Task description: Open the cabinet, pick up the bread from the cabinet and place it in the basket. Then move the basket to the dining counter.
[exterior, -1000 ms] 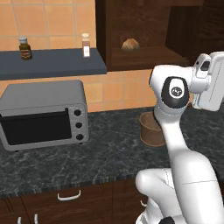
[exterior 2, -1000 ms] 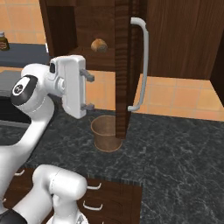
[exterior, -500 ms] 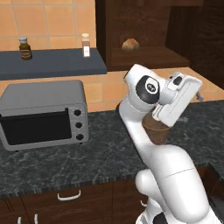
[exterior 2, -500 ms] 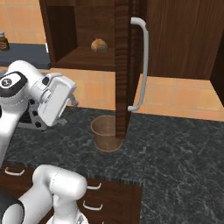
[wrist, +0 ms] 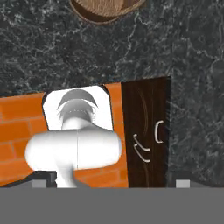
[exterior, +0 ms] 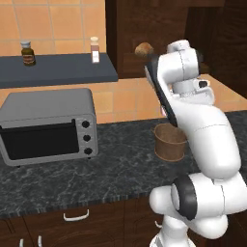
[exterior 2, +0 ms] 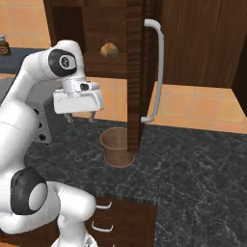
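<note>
The cabinet (exterior 2: 91, 29) stands open, its door (exterior 2: 135, 82) swung out edge-on with the silver bar handle (exterior 2: 158, 67) facing right. The bread (exterior 2: 110, 49) (exterior: 144, 49) lies on the cabinet's shelf. Below it the round brown basket (exterior 2: 116, 146) (exterior: 170, 143) stands on the black worktop, and its rim (wrist: 107, 11) shows at the top of the hand view. My gripper (exterior 2: 80, 118) points straight down, open and holding nothing, above the floor by my base, short of the worktop's front edge. Its fingertips (wrist: 43, 177) stand wide apart. The dining counter is out of view.
A grey toaster oven (exterior: 48, 125) sits on the black marbled worktop (exterior: 111, 164) at the left. A dark shelf (exterior: 58, 70) above it carries two small bottles (exterior: 28, 52). Low drawers with curved handles (wrist: 144, 140) run under the worktop's front edge.
My arm has swung from beside the door handle down and leftward, and the hand has turned to point down at the floor. Door, bread and basket have not moved.
</note>
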Controlling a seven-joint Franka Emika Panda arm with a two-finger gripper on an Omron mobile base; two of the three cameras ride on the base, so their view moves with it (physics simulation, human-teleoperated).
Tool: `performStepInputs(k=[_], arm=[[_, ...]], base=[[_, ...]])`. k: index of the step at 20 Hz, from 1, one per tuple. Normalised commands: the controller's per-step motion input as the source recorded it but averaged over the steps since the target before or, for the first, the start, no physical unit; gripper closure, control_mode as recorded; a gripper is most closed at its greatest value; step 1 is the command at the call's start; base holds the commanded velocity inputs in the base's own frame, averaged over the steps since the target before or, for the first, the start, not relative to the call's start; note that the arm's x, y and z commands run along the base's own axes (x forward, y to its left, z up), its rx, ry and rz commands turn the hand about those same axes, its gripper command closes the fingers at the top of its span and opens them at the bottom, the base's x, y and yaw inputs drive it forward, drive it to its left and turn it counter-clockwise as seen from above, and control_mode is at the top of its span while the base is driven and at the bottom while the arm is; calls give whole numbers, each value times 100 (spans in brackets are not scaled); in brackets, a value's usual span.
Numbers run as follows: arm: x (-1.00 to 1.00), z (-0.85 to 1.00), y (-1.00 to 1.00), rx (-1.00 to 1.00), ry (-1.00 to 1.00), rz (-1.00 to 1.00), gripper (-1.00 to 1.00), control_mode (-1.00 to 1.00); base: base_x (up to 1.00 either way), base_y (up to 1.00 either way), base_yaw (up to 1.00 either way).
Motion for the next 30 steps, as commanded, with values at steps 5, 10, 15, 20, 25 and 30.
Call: performStepInputs(k=[5, 10, 15, 20, 25, 30], arm=[[12, 2, 55, 43, -56, 2, -100, -100], [1, 3, 26, 2, -95, 29, -100, -100], [53, 6, 7, -15, -87, 13, -100, -100], [92, 47, -1, 0, -40, -17, -100, -100], [95, 8, 0, 5, -34, -22, -100, -100], [32, 60, -21, 9, -27, -13, -100, -100]], base=[[0, 0, 0], [0, 0, 0], [0, 0, 0], [0, 0, 0], [0, 0, 0], [0, 0, 0]])
